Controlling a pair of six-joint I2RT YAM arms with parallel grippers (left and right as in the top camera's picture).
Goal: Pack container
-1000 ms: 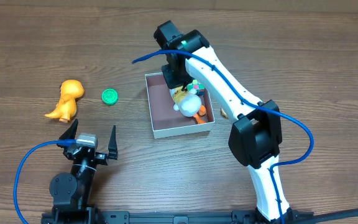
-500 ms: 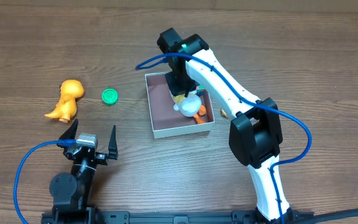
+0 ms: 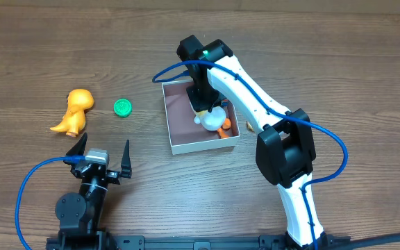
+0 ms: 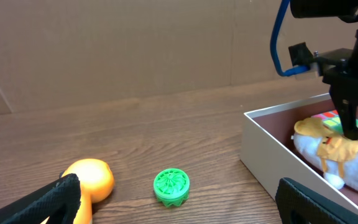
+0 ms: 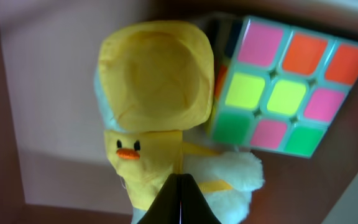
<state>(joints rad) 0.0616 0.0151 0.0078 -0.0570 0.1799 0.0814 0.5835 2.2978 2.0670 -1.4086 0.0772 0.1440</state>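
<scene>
The container is a shallow white-walled box with a pinkish-brown floor, in the middle of the table. Inside it lie a white and yellow plush duck and a colourful puzzle cube. My right gripper reaches down into the container and is shut. In the right wrist view its closed tips point at the plush duck's yellow front, with nothing between them. My left gripper stands open near the front left. An orange dinosaur toy and a green disc lie on the table beyond it.
In the left wrist view the green disc lies between the spread black fingers. The orange toy is at its left and the container's wall at its right. A small tan object lies just right of the container.
My right gripper has moved a little toward the front, over the plush duck, and its arm now covers the cube from above. The left arm has not moved.
</scene>
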